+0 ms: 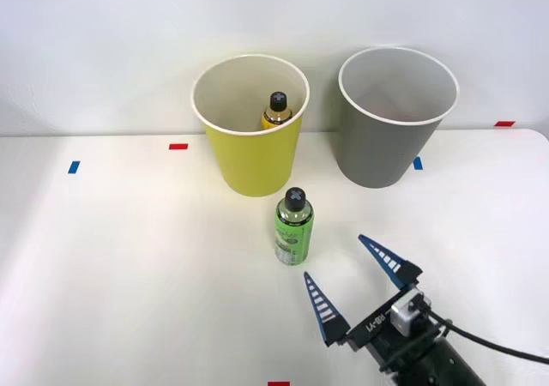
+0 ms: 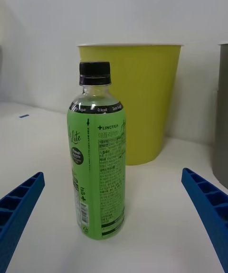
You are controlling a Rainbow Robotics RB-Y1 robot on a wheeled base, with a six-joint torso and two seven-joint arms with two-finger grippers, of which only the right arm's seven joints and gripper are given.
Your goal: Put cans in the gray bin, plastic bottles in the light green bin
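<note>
The right gripper is spread wide and holds nothing; it is near the green bottle, which stands upright on the white table just in front of the light green bin. A yellowish bottle is inside that bin. The gray bin stands beside it, apart.

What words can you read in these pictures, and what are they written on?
"LINGTEA": on the label of the green bottle, partly blurred, so this is my best reading.
"Lite": big slanted letters on the same label's side.
"0 kcal": on the black band under its neck.
"Fresh Apple": roughly, in the dark round badge.
The small print block is too small to read.
White letters on the right gripper mount: "RB-Y1".
</note>
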